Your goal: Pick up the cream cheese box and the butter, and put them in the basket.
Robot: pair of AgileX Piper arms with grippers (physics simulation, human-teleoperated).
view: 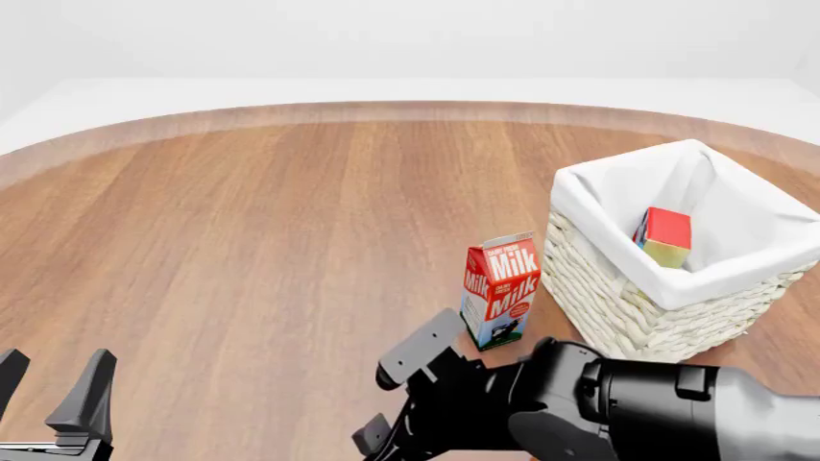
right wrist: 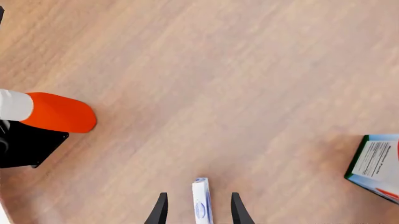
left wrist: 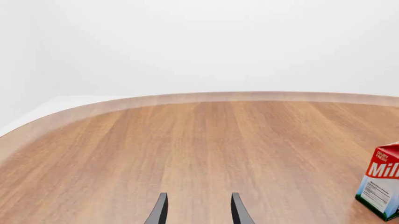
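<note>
The cream cheese box (right wrist: 201,201) shows as a thin white-and-blue edge between the fingers of my right gripper (right wrist: 199,212), with a gap on each side; the gripper is open. In the front view the right arm hides the box, and the right gripper (view: 395,396) is low over the table, in front of the milk carton. The butter (view: 663,235), a red carton with a yellowish face and a blue edge, lies inside the cream-white wicker basket (view: 615,298) at the right. My left gripper (left wrist: 198,211) (view: 52,392) is open and holds nothing, at the near left.
A red "Milk" carton (view: 500,288) (left wrist: 381,186) (right wrist: 377,165) stands upright just left of the basket, close to the right gripper. An orange-and-white rounded part (right wrist: 56,113) on a black block appears in the right wrist view. The table's curved far edge (view: 410,110) runs across the back.
</note>
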